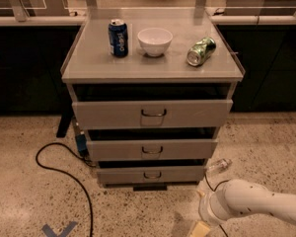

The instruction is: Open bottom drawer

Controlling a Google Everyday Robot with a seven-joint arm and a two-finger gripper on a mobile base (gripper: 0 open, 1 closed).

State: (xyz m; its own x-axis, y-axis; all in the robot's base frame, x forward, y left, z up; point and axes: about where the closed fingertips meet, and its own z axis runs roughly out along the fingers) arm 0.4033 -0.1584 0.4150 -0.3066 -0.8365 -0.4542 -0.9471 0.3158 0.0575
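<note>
The arm [260, 207] is a smooth, off-white tube with a rounded shell, marked by a few small dark dots. It swells into a thicker, ringed joint [216, 210] with a faint grey seam. Under that joint, at the bottom edge of the view, the gripper [199, 229] shows only as a pale tan block
</note>
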